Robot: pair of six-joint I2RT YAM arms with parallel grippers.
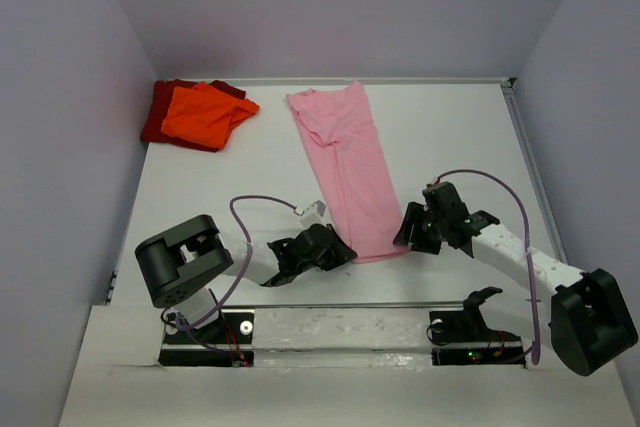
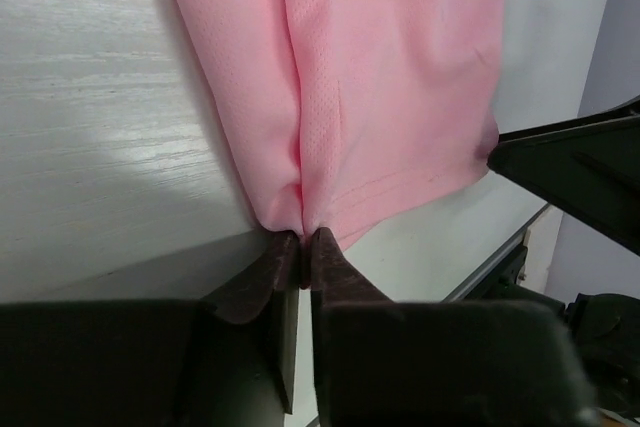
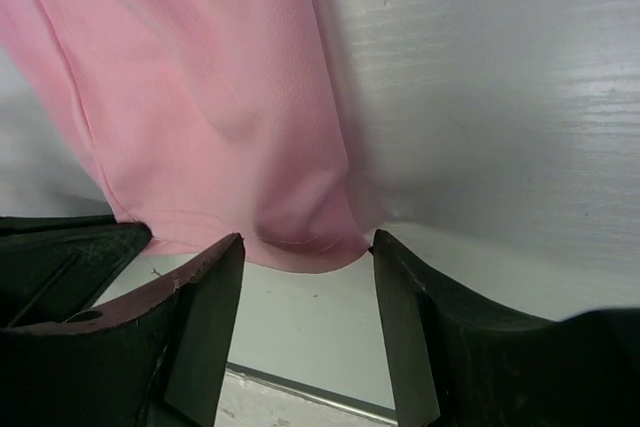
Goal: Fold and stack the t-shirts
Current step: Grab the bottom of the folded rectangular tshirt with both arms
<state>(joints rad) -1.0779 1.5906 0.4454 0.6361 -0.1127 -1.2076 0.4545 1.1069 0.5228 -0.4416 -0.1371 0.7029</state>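
Observation:
The light pink t-shirt (image 1: 348,169) lies folded into a long strip down the middle of the table, hem toward me. My left gripper (image 1: 345,254) is shut on the hem's near left corner; the left wrist view shows the pink cloth (image 2: 380,87) pinched between the jaws (image 2: 303,242). My right gripper (image 1: 404,237) is open at the hem's near right corner; in the right wrist view the pink hem (image 3: 300,237) sits just ahead of the gap (image 3: 305,247), not gripped. The bright orange t-shirt (image 1: 205,114) lies on the dark red t-shirt (image 1: 160,112) at the far left.
Grey walls close in the table (image 1: 450,137) at the back and both sides. A metal rail (image 1: 340,322) runs along the near edge by the arm bases.

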